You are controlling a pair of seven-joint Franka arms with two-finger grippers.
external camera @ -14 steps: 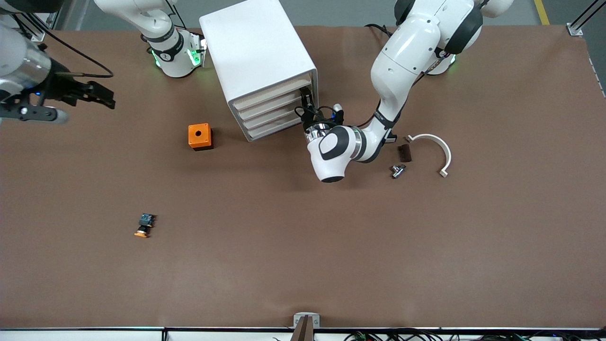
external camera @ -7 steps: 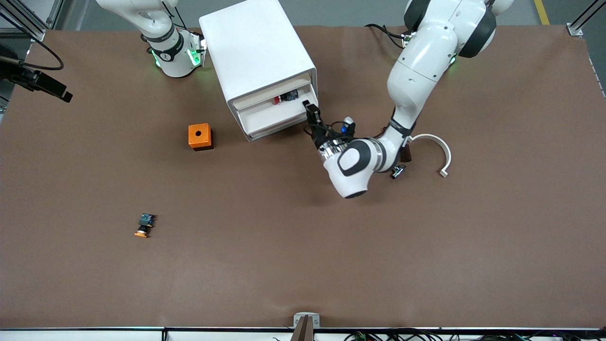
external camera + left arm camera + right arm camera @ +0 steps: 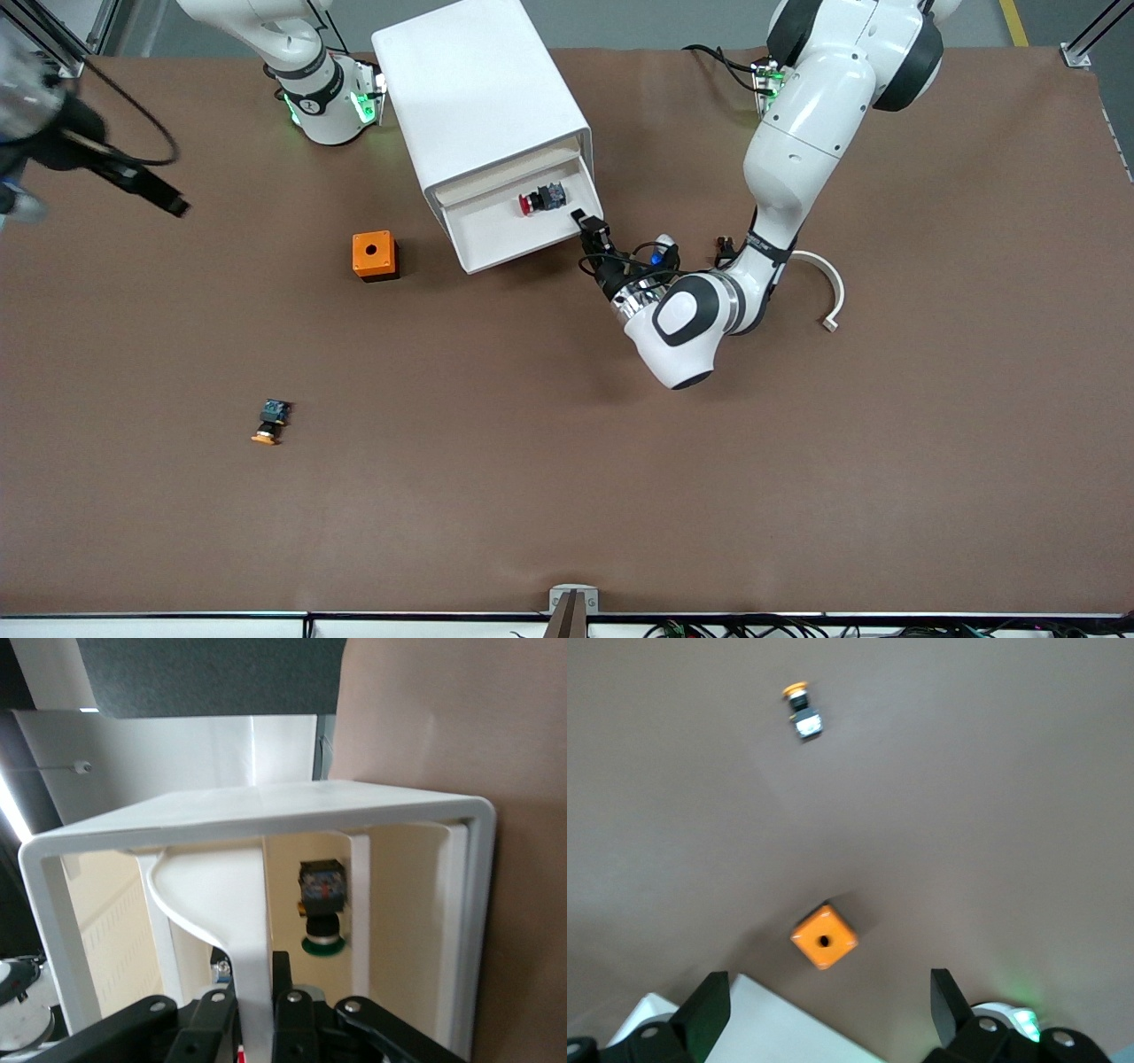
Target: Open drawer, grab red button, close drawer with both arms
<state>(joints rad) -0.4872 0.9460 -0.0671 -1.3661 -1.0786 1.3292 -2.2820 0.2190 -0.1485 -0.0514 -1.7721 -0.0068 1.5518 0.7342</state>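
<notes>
So the drawer is pulled out of the cabinet, which sits near the table's edge where the arm bases stand. Left gripper is clamped shut on the drawer's front lip at the corner toward the left arm's end; the left wrist view shows the jaws pinching that lip.

The button lies on its side inside the drawer, red cap toward the right arm's end, body toward the left arm's. Long axis runs roughly along the drawer's width.

Right gripper is up over the table edge at the right arm's end, jaws spread wide, empty, well apart from the drawer. Its wrist view looks down on the orange box and the orange-capped button.

Left arm is nearer but occupied, so the pick looks like the right arm's job: cross over the orange box, come down into the drawer, and close across the button's short dimension.
</notes>
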